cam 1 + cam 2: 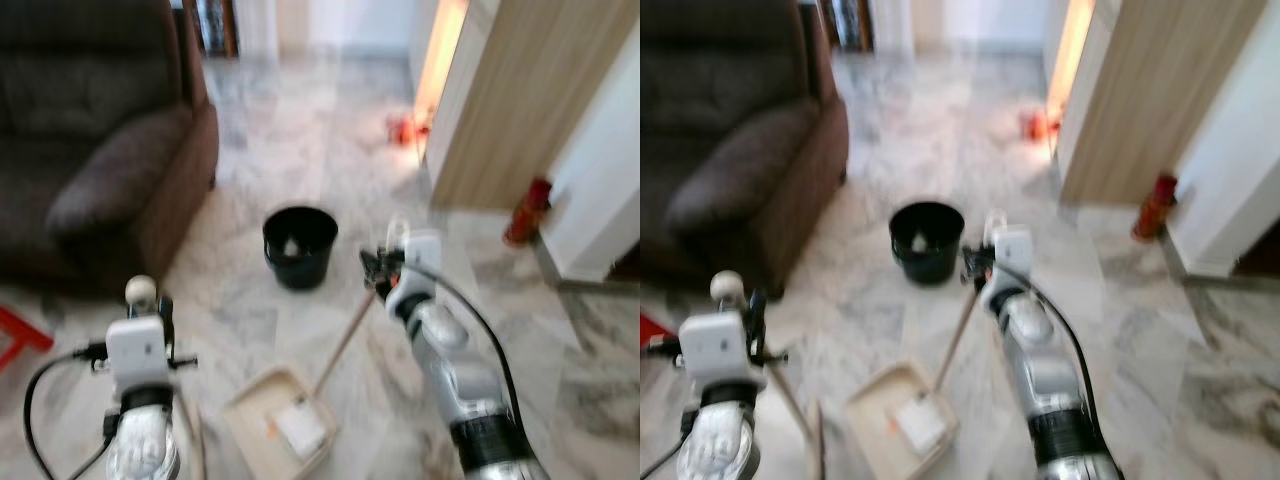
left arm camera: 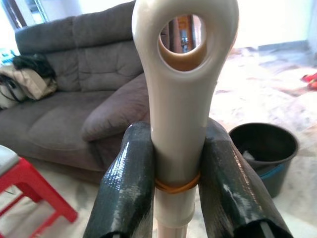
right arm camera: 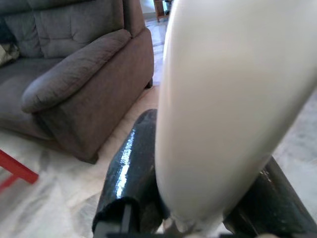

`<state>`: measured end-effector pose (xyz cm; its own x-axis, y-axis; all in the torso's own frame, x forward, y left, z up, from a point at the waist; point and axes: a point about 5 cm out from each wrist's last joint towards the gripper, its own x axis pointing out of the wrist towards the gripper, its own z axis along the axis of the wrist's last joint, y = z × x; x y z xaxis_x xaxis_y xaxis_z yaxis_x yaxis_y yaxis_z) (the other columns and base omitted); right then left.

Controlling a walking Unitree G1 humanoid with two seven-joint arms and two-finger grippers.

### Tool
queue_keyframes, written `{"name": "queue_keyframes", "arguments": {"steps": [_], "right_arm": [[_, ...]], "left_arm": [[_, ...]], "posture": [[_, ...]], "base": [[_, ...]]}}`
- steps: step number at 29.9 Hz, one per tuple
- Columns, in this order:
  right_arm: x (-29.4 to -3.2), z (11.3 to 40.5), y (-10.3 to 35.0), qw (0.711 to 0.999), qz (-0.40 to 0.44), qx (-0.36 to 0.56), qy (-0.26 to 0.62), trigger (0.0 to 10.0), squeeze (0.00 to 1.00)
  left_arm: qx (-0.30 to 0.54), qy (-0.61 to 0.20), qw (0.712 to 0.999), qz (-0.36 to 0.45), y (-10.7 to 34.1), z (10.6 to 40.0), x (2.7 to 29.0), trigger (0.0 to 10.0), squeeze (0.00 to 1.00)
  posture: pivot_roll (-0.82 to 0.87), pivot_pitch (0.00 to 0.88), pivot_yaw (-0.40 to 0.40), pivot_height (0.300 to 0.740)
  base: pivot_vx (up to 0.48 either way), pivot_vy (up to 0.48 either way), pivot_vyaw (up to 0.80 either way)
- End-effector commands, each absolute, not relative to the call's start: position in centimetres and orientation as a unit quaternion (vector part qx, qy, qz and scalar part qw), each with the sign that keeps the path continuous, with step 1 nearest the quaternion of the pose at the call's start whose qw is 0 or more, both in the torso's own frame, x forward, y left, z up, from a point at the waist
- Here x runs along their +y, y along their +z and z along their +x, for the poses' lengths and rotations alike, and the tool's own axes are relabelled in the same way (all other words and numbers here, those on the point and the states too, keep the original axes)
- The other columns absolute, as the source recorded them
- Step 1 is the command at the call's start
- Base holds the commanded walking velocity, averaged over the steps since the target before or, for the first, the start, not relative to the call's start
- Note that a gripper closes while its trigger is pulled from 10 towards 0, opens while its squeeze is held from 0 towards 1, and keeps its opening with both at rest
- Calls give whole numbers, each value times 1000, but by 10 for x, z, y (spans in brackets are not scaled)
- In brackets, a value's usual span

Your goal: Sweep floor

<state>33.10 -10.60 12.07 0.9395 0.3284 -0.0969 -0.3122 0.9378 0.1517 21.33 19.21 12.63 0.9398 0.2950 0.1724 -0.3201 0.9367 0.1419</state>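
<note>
Left wrist view: left end effector (image 2: 178, 193) clamps cream looped broom handle (image 2: 181, 74). Right end effector (image 1: 385, 272) grips long dustpan handle (image 1: 343, 345); cream dustpan (image 1: 280, 420) on marble floor (image 1: 300, 150), holding debris. Black bucket (image 1: 299, 245) just ahead. Judgement: sweeping mostly done, emptying left.

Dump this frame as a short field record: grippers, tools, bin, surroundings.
left gripper: shut on broom handle, cream, with a hanging hole at its top
right gripper: shut on dustpan handle
dustpan: cream, on the floor between the arms, white scrap inside
bin: black, on the floor ahead, something pale inside
sofa: dark brown, front left
stool: red, beside the sofa
floor: marble tiles
image: blurred
</note>
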Motion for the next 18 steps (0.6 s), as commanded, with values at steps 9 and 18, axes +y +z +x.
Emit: {"name": "queue_keyframes", "arguments": {"steps": [9, 18], "right_arm": [[-107, 334, 131, 983, 71, 40, 163, 10000, 0], [-107, 334, 131, 983, 70, 42, 165, 10000, 0]], "left_arm": [[-89, 155, 980, 88, 132, 214, 189, 10000, 0], [-89, 157, 980, 87, 132, 214, 189, 10000, 0]], "posture": [[-152, 49, 47, 740], [-152, 54, 47, 740]], "base": [[323, 0, 0], [345, 0, 0]]}}
